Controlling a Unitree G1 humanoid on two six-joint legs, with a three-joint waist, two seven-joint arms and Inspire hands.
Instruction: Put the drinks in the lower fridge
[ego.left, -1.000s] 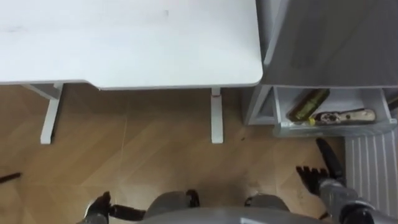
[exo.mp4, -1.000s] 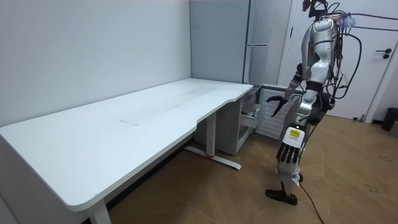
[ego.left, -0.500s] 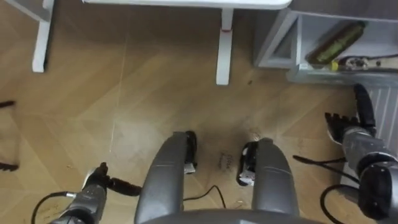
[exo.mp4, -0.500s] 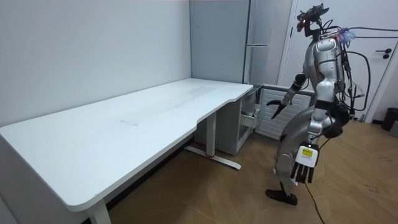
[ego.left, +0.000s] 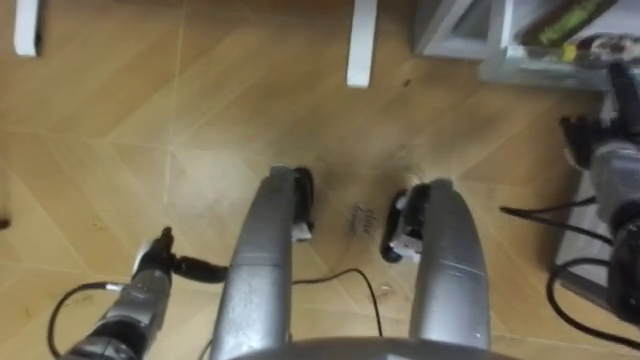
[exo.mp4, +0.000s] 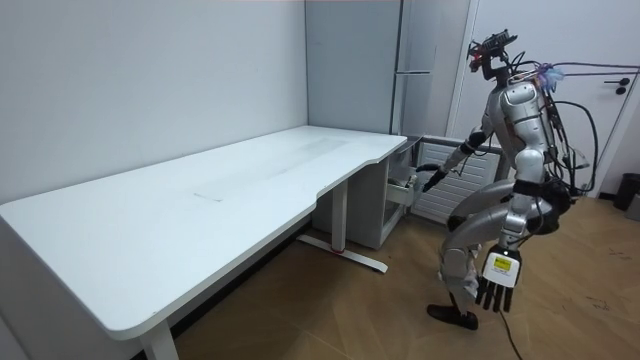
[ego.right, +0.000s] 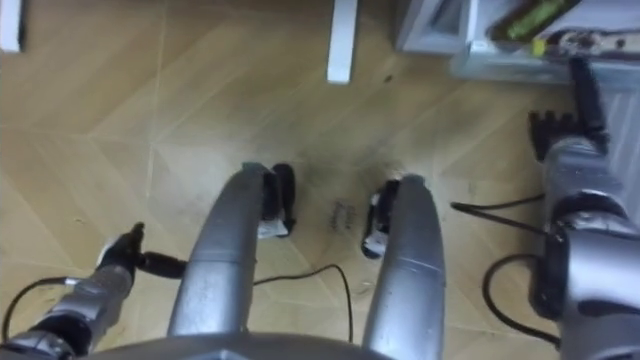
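In the left eye view, a pale wooden herringbone floor (ego.left: 120, 130) runs under the robot's bent legs. A white metal leg (ego.left: 361, 45) of the surface stands at the far edge, and a second white leg (ego.left: 25, 25) stands far left. At the far right the lower fridge's open grey drawer (ego.left: 530, 72) holds a dark green drink bottle (ego.left: 572, 18), which lies tilted on its side. The right hand (ego.left: 605, 160) is just near of the drawer, its dark fingers (ego.left: 580, 135) straight, pointing far and holding nothing. The left hand (ego.left: 150, 275) hangs low at the near left, over the floor, empty.

In the right eye view, a second, pale bottle (ego.right: 600, 42) lies in the same drawer, just near and right of the green one. One long finger of the right hand reaches up to the drawer's front rim; I cannot tell whether it touches.

In the room view, the robot squats with knees bent on the floor in front of a tall grey fridge (exo.mp4: 350, 60), which stands against the far wall beside a long white surface (exo.mp4: 200, 200) with a curved edge. A plain light grey wall (exo.mp4: 120, 80) backs the surface, and a white door (exo.mp4: 610, 100) stands at the room view's right. The right arm stretches toward the low drawer, and the left arm hangs beside the knee with its fingers loose and straight.
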